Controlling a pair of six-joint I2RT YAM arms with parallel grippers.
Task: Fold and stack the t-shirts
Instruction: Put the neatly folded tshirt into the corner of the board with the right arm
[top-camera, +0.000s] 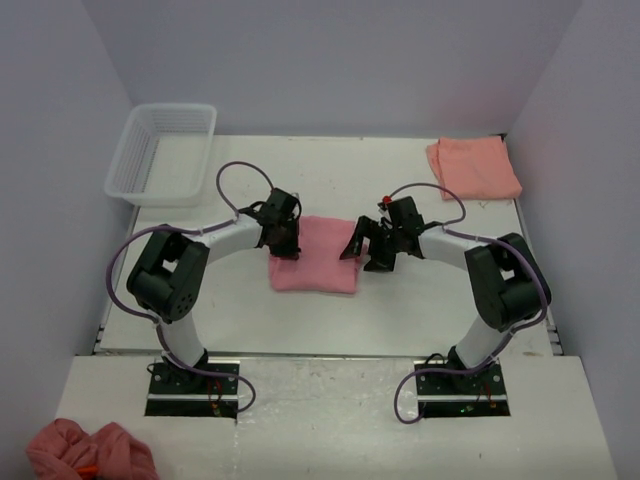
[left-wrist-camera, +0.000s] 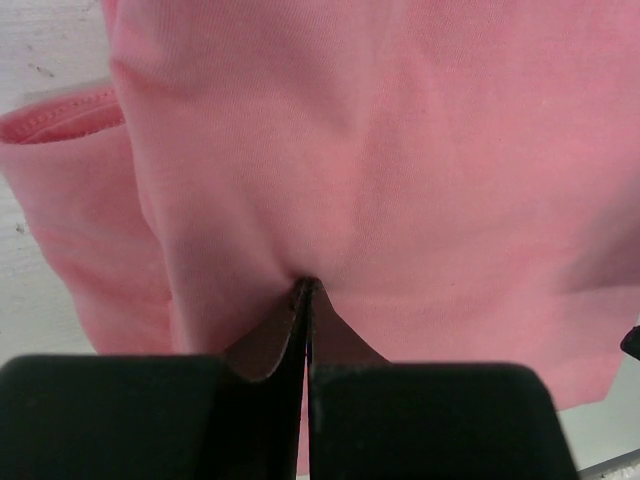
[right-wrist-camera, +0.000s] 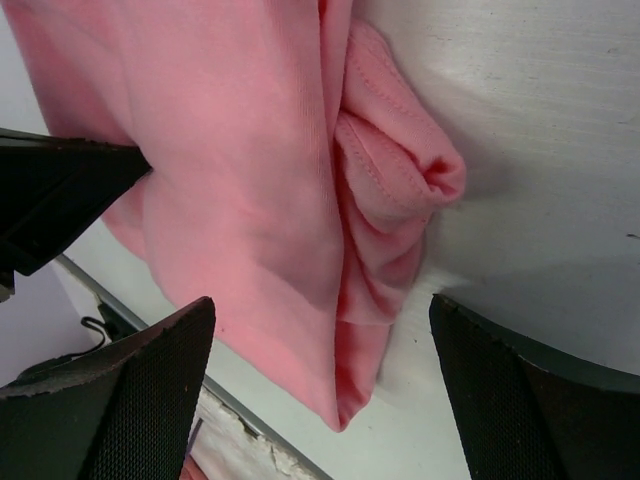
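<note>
The rose-pink t-shirt (top-camera: 318, 258) lies folded in the middle of the table. My left gripper (top-camera: 287, 246) is at its left edge. In the left wrist view the gripper (left-wrist-camera: 305, 287) is shut, pinching the pink cloth (left-wrist-camera: 400, 150), which puckers at the tips. My right gripper (top-camera: 363, 250) is at the shirt's right edge. In the right wrist view the gripper (right-wrist-camera: 325, 345) is wide open, and the shirt's bunched, layered edge (right-wrist-camera: 300, 200) lies between its fingers without touching them. The salmon-orange t-shirt (top-camera: 474, 167) lies folded at the back right corner.
A white plastic basket (top-camera: 130, 165) stands at the back left. A crumpled pink cloth (top-camera: 90, 452) lies on the near ledge at the front left, beside the left arm's base. The table's front edge shows in the right wrist view (right-wrist-camera: 250, 445).
</note>
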